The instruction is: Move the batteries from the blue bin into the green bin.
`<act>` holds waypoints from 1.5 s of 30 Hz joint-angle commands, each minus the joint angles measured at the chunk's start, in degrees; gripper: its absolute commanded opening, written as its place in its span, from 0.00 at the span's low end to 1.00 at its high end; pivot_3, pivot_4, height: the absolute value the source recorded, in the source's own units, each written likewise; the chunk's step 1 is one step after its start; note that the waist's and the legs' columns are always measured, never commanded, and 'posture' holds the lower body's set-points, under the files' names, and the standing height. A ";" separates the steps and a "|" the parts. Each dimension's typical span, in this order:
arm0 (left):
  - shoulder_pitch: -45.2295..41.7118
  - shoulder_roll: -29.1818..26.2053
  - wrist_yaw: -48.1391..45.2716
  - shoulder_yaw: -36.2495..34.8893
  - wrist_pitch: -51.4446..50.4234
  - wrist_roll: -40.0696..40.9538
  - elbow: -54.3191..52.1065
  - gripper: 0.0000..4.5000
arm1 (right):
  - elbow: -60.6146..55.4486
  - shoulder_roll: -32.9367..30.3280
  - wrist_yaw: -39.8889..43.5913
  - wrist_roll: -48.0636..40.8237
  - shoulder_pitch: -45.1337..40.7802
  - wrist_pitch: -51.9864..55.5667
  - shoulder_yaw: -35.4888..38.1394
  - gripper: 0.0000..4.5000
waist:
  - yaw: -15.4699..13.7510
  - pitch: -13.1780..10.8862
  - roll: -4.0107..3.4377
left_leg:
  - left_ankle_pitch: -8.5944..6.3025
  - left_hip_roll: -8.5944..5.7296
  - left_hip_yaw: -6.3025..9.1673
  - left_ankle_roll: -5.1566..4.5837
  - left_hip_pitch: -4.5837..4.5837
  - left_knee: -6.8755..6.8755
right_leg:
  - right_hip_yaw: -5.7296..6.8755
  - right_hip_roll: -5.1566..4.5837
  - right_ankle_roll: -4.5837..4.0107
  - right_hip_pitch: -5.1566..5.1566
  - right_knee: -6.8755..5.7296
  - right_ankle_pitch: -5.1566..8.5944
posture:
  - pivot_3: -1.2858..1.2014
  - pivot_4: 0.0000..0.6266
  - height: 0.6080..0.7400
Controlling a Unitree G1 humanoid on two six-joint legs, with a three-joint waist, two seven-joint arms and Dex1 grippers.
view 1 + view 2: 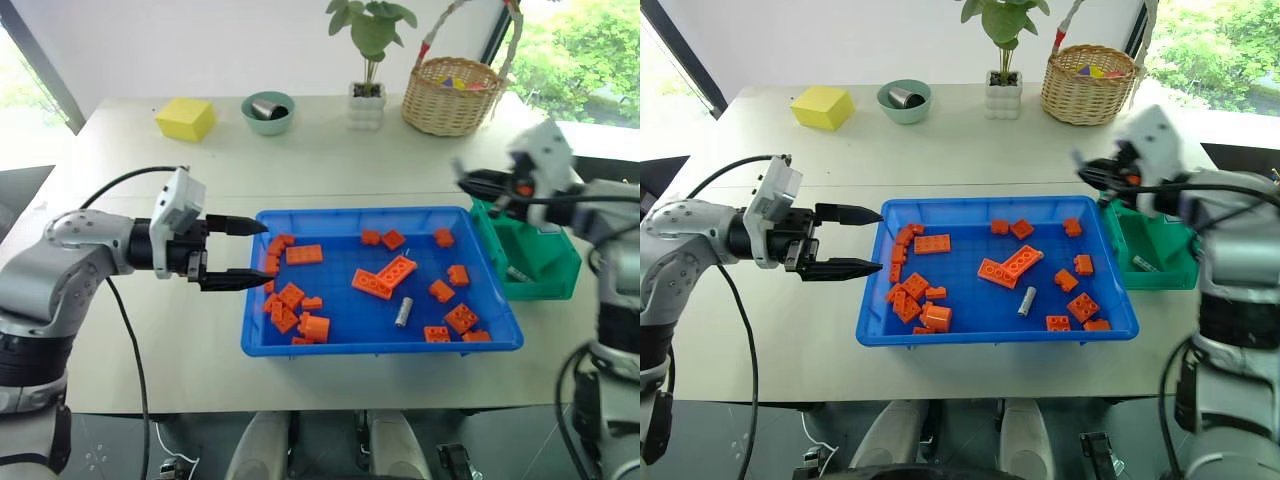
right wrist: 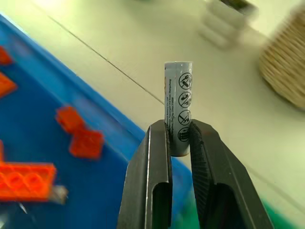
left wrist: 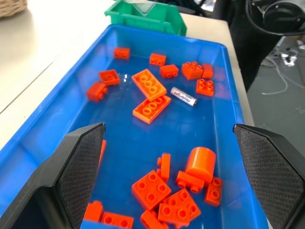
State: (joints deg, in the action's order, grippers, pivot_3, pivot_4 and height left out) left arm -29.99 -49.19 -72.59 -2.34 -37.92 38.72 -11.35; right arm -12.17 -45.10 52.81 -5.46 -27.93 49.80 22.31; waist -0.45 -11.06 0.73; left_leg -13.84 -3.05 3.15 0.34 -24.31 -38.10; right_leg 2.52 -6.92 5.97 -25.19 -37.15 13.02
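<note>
Right gripper [image 2: 178,138]: clenched on a grey battery [image 2: 178,102], pinched near its lower end, the rest standing up past the fingertips [image 2: 159,138]; printed warning symbols on the label. In the left eye view, at right of frame, held above the rear left corner of the green bin [image 1: 545,262], pointing toward frame left.

Left gripper [image 1: 245,253]: released, two black fingers spread one above the other, tips just at the left rim of the blue bin [image 1: 380,345], holding nothing. In the left wrist view, textured pads [image 3: 83,162] wide apart at lower left and lower right.

Blue bin: centre of frame on the pale table [image 1: 180,350], long side across the picture.

Battery in blue bin [image 1: 403,311]: lying flat on the bin floor, right of centre, near the front wall, apart from the bricks around it; also in the left wrist view at centre, just beside a long orange brick.

Green bin: just beside the right wall of the blue bin, right of frame; a small silver-grey cylinder [image 1: 517,273] lying inside, likely another battery.

Orange toy bricks [image 1: 385,277]: scattered over the blue bin, a cluster at the left end, a long pair near the middle, single ones toward the right and front.

Back of table: yellow block [image 1: 185,118] upper left; teal bowl [image 1: 268,113] with a metal cup; white potted plant [image 1: 368,95]; wicker basket [image 1: 455,95] upper right.
</note>
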 commanded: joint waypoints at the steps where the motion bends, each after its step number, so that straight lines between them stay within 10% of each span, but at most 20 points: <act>1: -3.42 0.61 -1.41 1.01 1.77 -0.96 1.80 1.00 | -5.76 -1.37 -3.84 -1.68 4.02 3.24 5.57 0.03 | 0.10 0.00 0.00 | 0.00 0.01 0.00 -0.01 0.01 0.00 | 0.00 0.01 0.00 0.01 0.01 0.00 | 0.52 0.24 0.71; 5: -5.80 2.04 -2.29 2.61 2.54 -1.92 3.85 1.00 | -8.29 -0.22 -7.44 -3.81 8.19 6.66 8.03 0.03 | 0.29 0.01 0.00 | 0.00 0.04 -0.03 -0.03 0.06 -0.01 | -0.01 0.03 0.00 0.06 0.01 0.00 | 0.52 0.24 0.71; 11: -7.21 3.38 -3.09 3.64 3.10 -2.93 5.30 1.00 | -11.90 -0.49 -10.58 -6.05 11.66 7.47 6.86 0.63 | 0.05 0.00 0.00 | 0.00 0.04 -0.01 -0.04 0.04 -0.02 | 0.00 0.03 0.01 0.07 0.02 0.00 | 0.52 0.24 0.71; 25: -5.88 2.67 -3.84 3.09 2.58 -3.04 3.87 1.00 | -26.96 -3.79 -4.74 -29.77 11.77 23.94 2.73 0.63 | -0.18 0.01 0.02 | -0.05 0.09 0.04 -0.12 0.03 -0.06 | 0.04 0.06 0.01 0.17 0.15 0.01 | 0.52 0.24 0.71; 40: -5.46 2.87 -2.17 2.13 1.87 -2.34 2.64 1.00 | -4.87 -15.56 15.25 -10.21 0.96 -24.33 -28.26 0.63 | 0.32 -0.02 0.03 | -0.06 0.09 0.01 -0.13 0.08 -0.08 | 0.07 0.07 0.02 0.21 0.21 0.02 | 0.52 0.24 0.71; 45: -4.29 3.23 -0.42 1.14 1.32 -1.58 0.98 1.00 | 12.28 -9.84 28.23 -2.95 -16.29 -34.85 -40.59 0.99 | 1.39 -0.04 0.06 | -0.06 0.11 0.02 -0.13 0.14 -0.06 | 0.07 0.09 0.02 0.25 0.23 0.02 | 0.52 0.24 0.71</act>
State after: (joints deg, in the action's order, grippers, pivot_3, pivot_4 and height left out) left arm -34.32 -45.54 -73.65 0.79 -36.21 35.80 -8.22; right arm -4.44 -56.32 76.99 -11.31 -41.06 19.97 -15.29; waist 0.93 -11.10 0.79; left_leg -13.90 -2.94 3.20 0.21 -24.16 -38.13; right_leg 2.59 -6.83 6.00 -24.94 -36.93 13.04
